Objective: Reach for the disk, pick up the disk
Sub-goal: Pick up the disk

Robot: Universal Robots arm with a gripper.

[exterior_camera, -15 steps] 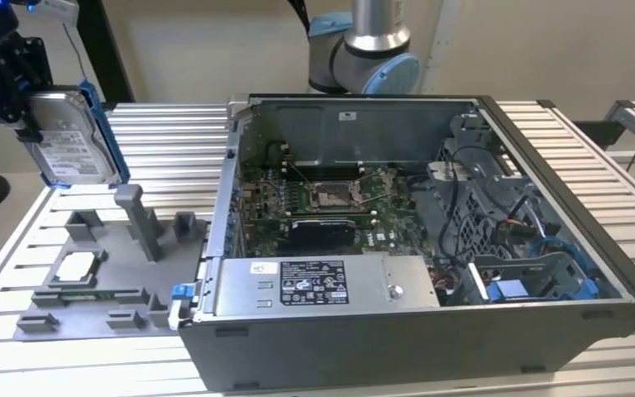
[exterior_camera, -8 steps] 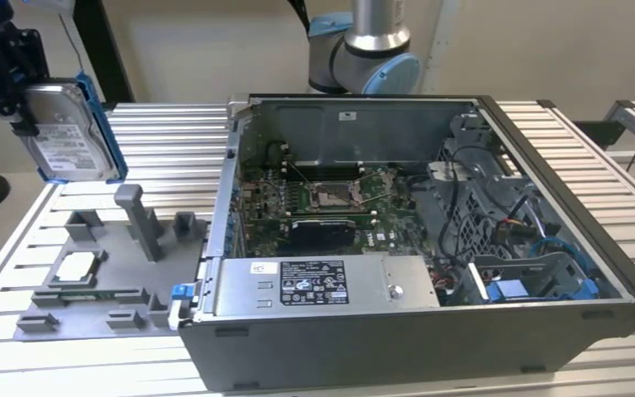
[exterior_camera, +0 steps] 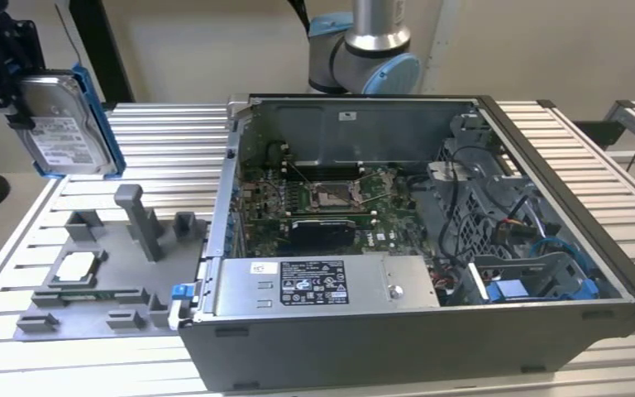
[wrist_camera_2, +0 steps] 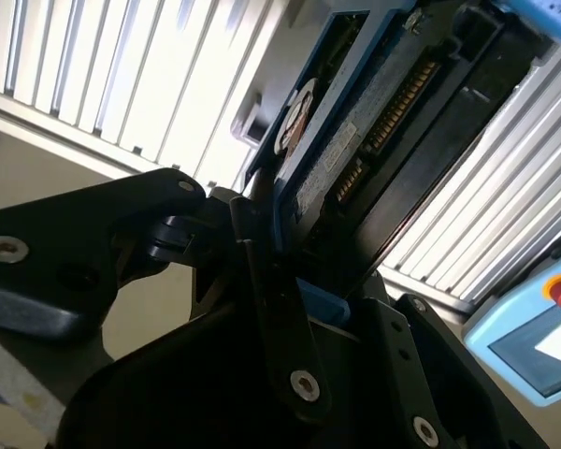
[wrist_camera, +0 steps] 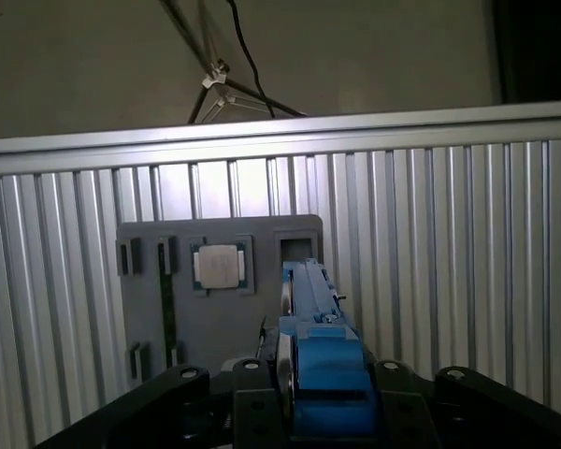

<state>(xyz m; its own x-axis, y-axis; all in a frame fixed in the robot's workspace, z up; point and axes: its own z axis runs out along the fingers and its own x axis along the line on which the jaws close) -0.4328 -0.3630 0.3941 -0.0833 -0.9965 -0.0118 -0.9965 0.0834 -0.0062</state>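
The disk (exterior_camera: 64,124), a silver hard drive with a white label and blue side rails, hangs upright in the air at the exterior view's far left, above the grey fixture plate (exterior_camera: 86,277). My black gripper (exterior_camera: 17,99) is shut on it from above. In the second wrist view the disk (wrist_camera_2: 355,140) runs away from the gripper (wrist_camera_2: 290,281), clamped between the black fingers. In the first wrist view the disk (wrist_camera: 313,346) appears edge-on with its blue rail uppermost, held over the plate (wrist_camera: 220,309).
An open computer case (exterior_camera: 406,351) stands on the slatted table (exterior_camera: 163,124), with a grey box with a black label (exterior_camera: 317,285) inside. A small square chip (wrist_camera: 222,266) lies in the fixture plate, near upright pegs (exterior_camera: 141,219). A pendant with a red button (wrist_camera_2: 542,327) lies nearby.
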